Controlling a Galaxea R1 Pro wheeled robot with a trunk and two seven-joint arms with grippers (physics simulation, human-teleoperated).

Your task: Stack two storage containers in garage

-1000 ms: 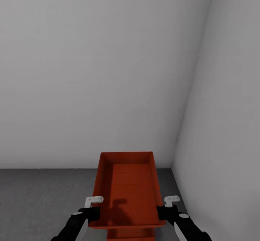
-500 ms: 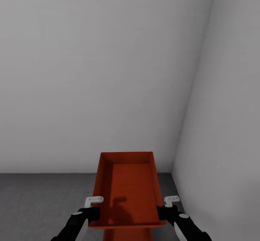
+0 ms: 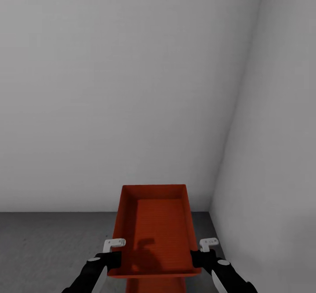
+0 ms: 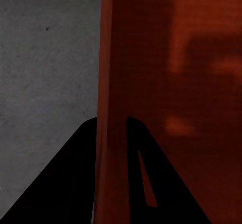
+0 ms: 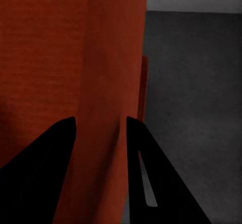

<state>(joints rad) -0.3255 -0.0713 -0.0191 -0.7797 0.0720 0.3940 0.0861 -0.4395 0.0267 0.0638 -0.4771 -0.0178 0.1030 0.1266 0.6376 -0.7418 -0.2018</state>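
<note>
Grippers first: the left gripper (image 3: pixel 115 258) and right gripper (image 3: pixel 198 256) each clench a long side wall of the upper red-orange rectangular plastic bin (image 3: pixel 153 229), one finger inside, one outside. A second red-orange bin (image 3: pixel 153 284) peeks out just beneath it. Both sit over the dark grey speckled concrete floor (image 3: pixel 44 249), near the corner of the pale grey walls (image 3: pixel 131 86).

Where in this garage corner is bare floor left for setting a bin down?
The widest bare concrete floor lies left of the held container, up to the back wall. To its right, only a narrow strip runs along the side wall. Below it, the second container occupies the floor.
</note>
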